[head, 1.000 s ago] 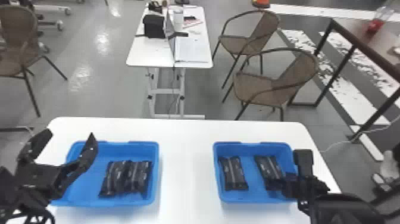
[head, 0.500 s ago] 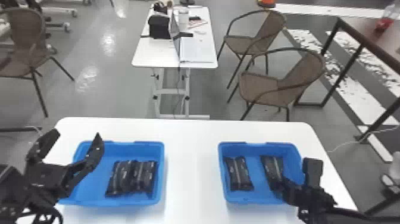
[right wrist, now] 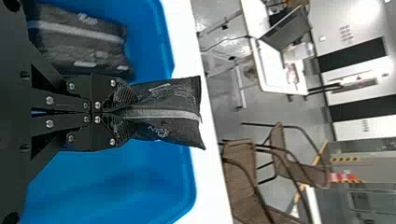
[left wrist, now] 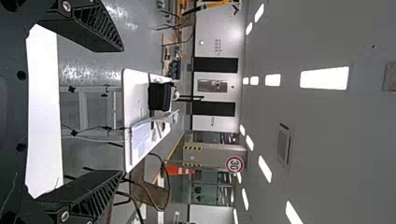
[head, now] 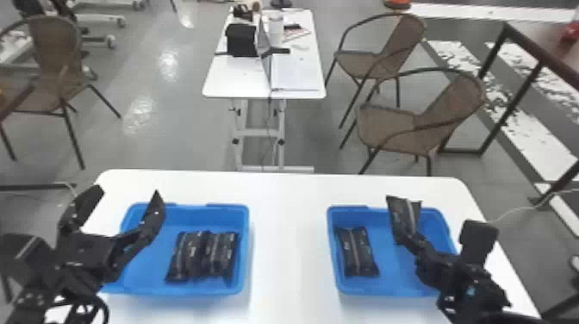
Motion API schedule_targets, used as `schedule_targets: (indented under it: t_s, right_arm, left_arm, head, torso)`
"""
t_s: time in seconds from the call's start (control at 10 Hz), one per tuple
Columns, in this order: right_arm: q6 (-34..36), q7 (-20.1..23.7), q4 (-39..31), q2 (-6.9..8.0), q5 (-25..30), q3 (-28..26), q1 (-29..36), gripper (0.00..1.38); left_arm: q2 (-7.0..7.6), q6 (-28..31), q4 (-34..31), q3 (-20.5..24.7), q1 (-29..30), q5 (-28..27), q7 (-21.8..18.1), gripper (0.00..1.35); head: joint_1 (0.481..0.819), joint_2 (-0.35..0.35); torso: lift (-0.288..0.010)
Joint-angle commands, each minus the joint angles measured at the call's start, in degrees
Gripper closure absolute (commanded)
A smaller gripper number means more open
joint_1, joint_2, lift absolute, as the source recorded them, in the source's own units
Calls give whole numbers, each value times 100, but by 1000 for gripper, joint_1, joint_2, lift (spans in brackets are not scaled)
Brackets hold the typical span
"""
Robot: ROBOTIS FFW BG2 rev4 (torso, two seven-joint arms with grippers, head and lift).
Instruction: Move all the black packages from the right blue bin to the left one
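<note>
Head view: left bin (head: 148,269), seemingly two packages (head: 188,257).

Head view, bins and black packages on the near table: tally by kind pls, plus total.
Blue bins: 2
Black packages: 4 (2 in the left bin, 1 lying in the right bin, 1 held by the right gripper)
Total: 6

Grey stripes mark black packages (head: 357,254) against the solid blue of the left bin (head: 194,217) and right bin (head: 396,275). The table (head: 288,258) is plain white, the chairs (head: 387,129) brown.
</note>
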Motion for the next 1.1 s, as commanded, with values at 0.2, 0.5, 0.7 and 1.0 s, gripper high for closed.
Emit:
schedule_targets:
  t_s: [0.2, 0.5, 0.7, 1.0]
  right_arm:
    - [82, 412, -1158, -219, -442, 811, -206, 1274]
    - [460, 1370, -964, -316, -565, 1840, -1199, 1274]
    - [477, 1748, -683, -228, -565, 2393, -1656, 1274]
    - [468, 1836, -358, -351, -1163, 3360, -2148, 1274]
  left_arm:
    - [-15, 145, -23, -86, -137, 130, 3, 90]
    - [-15, 1138, -138, -332, -462, 992, -5, 71]
    - [167, 2193, -252, -491, -902, 1642, -278, 51]
    - [360, 2843, -217, -666, -1297, 1959, -427, 51]
  head:
    - [695, -21]
    - [695, 111]
    - [695, 151]
    - [695, 183]
  torso:
    - [0]
    - [0]
    - [0]
    - [0]
